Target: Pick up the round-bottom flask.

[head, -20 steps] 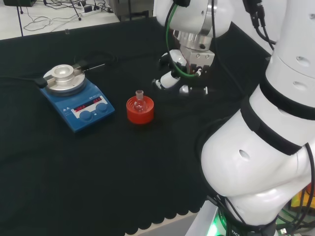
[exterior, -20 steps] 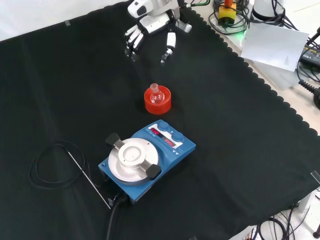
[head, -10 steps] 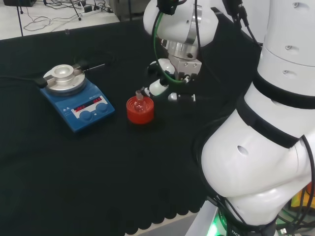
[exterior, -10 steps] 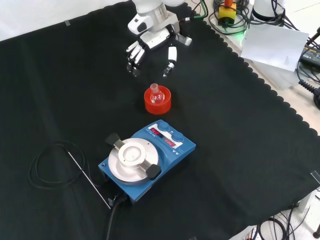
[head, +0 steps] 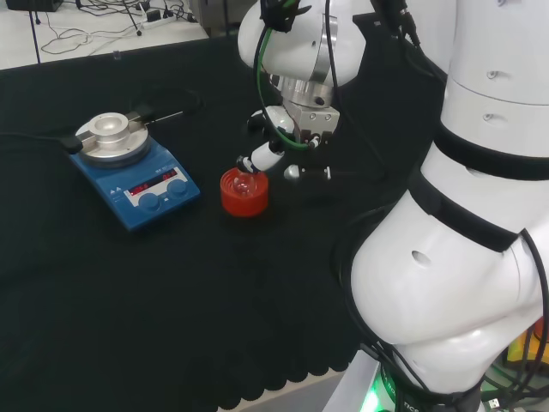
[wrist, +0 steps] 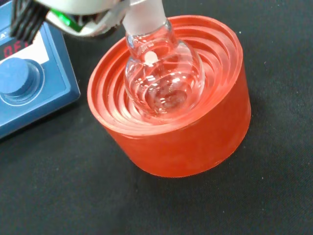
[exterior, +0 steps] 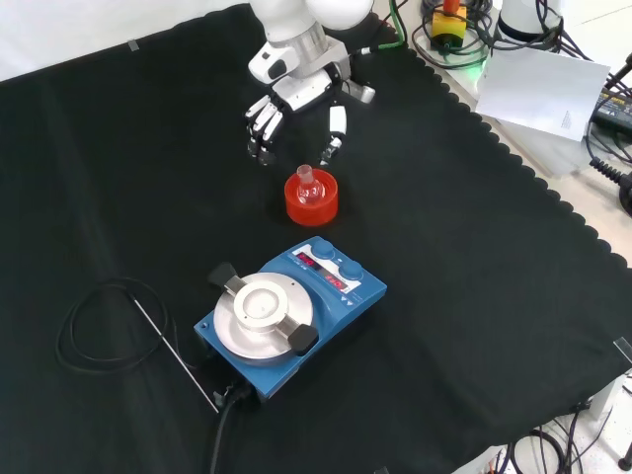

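Note:
A small clear round-bottom flask point(head: 244, 179) point(exterior: 307, 184) sits neck up in a red ribbed ring stand point(head: 244, 196) point(exterior: 313, 205) near the middle of the cloth. The hand point(head: 294, 129) point(exterior: 299, 91) hovers just past the stand, open, with straight fingers point(exterior: 261, 126) spread to one side and the thumb point(exterior: 336, 124) to the other. Its tips hang close to the flask's neck without touching. Up close in the wrist view, the flask point(wrist: 164, 81) rests in the stand point(wrist: 195, 142), and a blurred part of the hand point(wrist: 78, 11) lies over the neck.
A blue hotplate stirrer point(head: 134, 176) point(exterior: 289, 314) point(wrist: 24, 83) with a round metal top stands beside the stand. A black cable with a thin metal probe point(exterior: 163, 336) lies left of it in the front view. The arm's white links point(head: 480, 215) rise at the head view's right.
The hand has come closer to the flask, leftward in the head view and downward in the front view, staying open. Flask and stand have not moved.

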{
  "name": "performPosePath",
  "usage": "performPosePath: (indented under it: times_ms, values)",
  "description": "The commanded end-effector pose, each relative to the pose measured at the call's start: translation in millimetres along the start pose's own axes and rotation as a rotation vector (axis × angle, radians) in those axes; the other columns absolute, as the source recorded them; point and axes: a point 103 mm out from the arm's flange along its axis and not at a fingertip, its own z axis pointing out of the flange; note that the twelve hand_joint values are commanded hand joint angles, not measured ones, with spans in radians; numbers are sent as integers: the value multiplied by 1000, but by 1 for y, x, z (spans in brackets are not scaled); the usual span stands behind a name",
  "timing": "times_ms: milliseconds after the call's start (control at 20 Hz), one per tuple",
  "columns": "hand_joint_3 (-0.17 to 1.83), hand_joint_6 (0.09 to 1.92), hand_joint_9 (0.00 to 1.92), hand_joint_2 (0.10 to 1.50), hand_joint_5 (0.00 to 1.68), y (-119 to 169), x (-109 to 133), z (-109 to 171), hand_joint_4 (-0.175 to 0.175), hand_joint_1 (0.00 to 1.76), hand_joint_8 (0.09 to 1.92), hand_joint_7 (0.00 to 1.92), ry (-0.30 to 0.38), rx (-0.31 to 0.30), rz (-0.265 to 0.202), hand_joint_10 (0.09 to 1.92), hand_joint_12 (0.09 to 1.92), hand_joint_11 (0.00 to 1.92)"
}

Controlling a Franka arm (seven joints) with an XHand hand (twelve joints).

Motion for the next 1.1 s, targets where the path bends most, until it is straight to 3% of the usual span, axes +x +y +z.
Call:
performPosePath:
  times_ms: [50, 1100]
  values:
    - [587, 441, 409, 583, 532, 6, -2, 9, -30, 840, 671, 232, 17, 13, -7, 688, 1423, 82]
    - [577, 587, 412, 600, 613, 10, -1, 18, -43, 858, 677, 234, 23, 30, -8, 687, 1420, 83]
